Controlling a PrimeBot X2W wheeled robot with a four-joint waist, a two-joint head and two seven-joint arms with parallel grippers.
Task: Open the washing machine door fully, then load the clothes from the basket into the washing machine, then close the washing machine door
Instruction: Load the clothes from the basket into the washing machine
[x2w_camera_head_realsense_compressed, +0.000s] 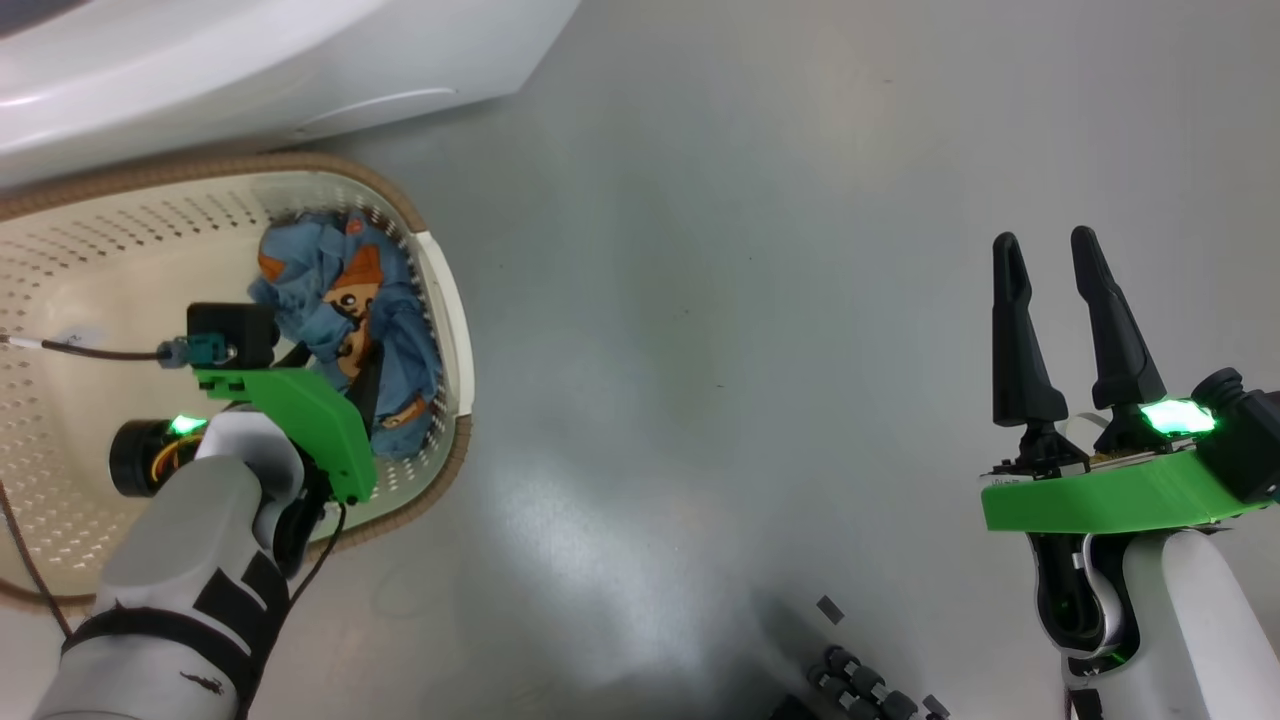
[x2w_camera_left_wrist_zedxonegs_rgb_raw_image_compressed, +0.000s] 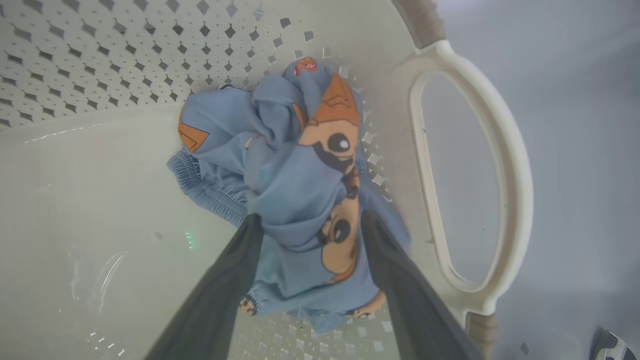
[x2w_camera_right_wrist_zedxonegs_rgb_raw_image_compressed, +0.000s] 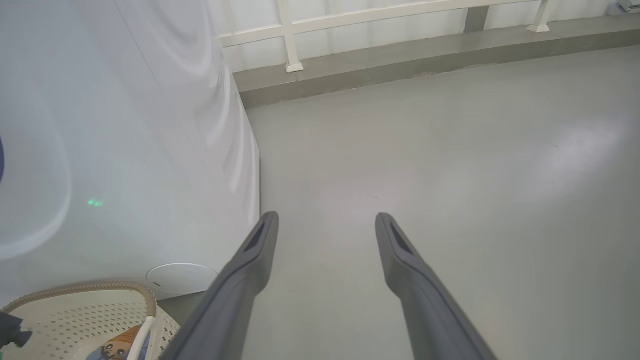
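**Reaching into the basket for the clothes**

Nearest, on the right, the right end effector (x2w_camera_head_realsense_compressed: 1045, 243) hovered over bare floor (x2w_camera_head_realsense_compressed: 750, 300), fingers apart and holding nothing. To the left, the left end effector (x2w_camera_left_wrist_zedxonegs_rgb_raw_image_compressed: 312, 217) reached down into the basket (x2w_camera_head_realsense_compressed: 455, 330). Its fingers were spread on either side of the clothes (x2w_camera_left_wrist_zedxonegs_rgb_raw_image_compressed: 280, 150), a crumpled blue bundle with bear prints at the basket's right end, beside the handle. They were not yet clamped on it. Just beyond the basket stood the washing machine (x2w_camera_head_realsense_compressed: 200, 70). The loading step looked to be in hand. The next move would call for closing on the bundle, lifting it clear of the rim and carrying it to the drum.
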